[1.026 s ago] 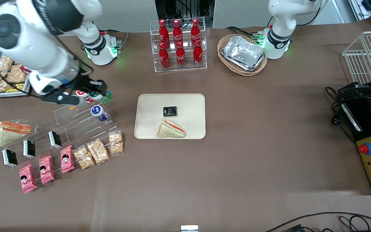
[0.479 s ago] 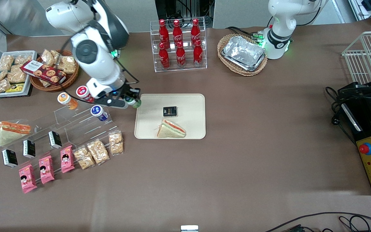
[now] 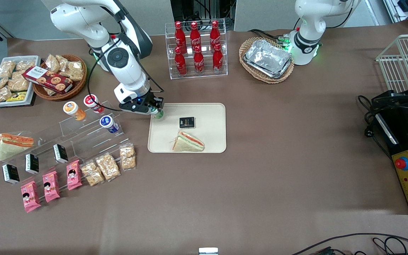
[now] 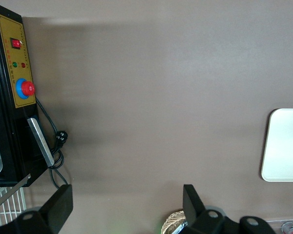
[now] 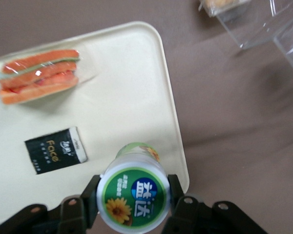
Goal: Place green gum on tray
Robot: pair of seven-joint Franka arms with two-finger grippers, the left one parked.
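Note:
My right gripper (image 3: 156, 111) is shut on the green gum (image 3: 158, 114), a small green bottle with a white lid and green label (image 5: 133, 195). It holds the gum above the corner of the cream tray (image 3: 211, 109) that lies nearest the working arm's base. In the right wrist view the fingers (image 5: 92, 192) press the lid from both sides, with the tray (image 5: 127, 87) below. On the tray lie a wrapped sandwich (image 3: 188, 141) and a small black packet (image 3: 186, 122).
A clear stepped rack (image 3: 83, 131) with orange (image 3: 73, 110), red (image 3: 92, 103) and blue (image 3: 109, 124) bottles stands beside the tray toward the working arm's end. A cola bottle rack (image 3: 197, 49) and a basket of foil trays (image 3: 267, 59) stand farther from the camera.
My right gripper has carried the green gum from the clear rack sideways to above the tray's corner. The arm has come down closer to the table.

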